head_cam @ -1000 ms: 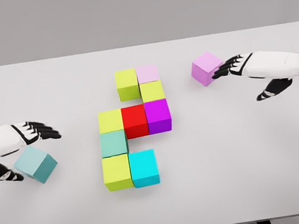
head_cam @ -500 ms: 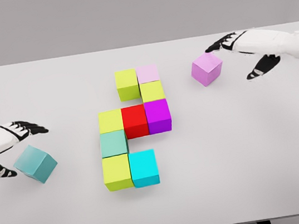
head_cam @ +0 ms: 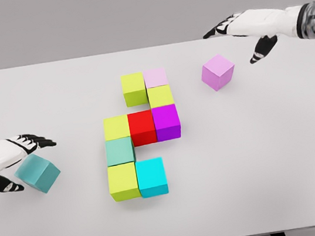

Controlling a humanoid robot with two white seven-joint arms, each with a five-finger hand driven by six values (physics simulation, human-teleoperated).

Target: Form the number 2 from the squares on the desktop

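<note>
Sitting near the middle of the white table (head_cam: 282, 158), nine cubes are forming a touching cluster. A yellow-green cube (head_cam: 133, 89) and a pale pink cube (head_cam: 155, 77) are making the row nearest the far edge, with a second yellow-green cube (head_cam: 160, 96) just in front of the pink one. Below that, a third yellow-green cube (head_cam: 116, 127), a red cube (head_cam: 142, 127) and a purple cube (head_cam: 166, 122) are lining up side by side. A sea-green cube (head_cam: 119, 151) is sitting under the left end of that row, and a fourth yellow-green cube (head_cam: 123, 181) and a cyan cube (head_cam: 151, 177) are closing the cluster toward the near edge.

A violet cube (head_cam: 218, 72) is lying apart toward the far right corner, turned at an angle. The right hand (head_cam: 245, 26) is hovering over the far edge beyond it, fingers spread wide and holding nothing.

A teal cube (head_cam: 37, 172) is lying tilted near the left edge. The left hand (head_cam: 10, 159) is reaching around it, fingers above and thumb below, loosely spread and not clamping it.
</note>
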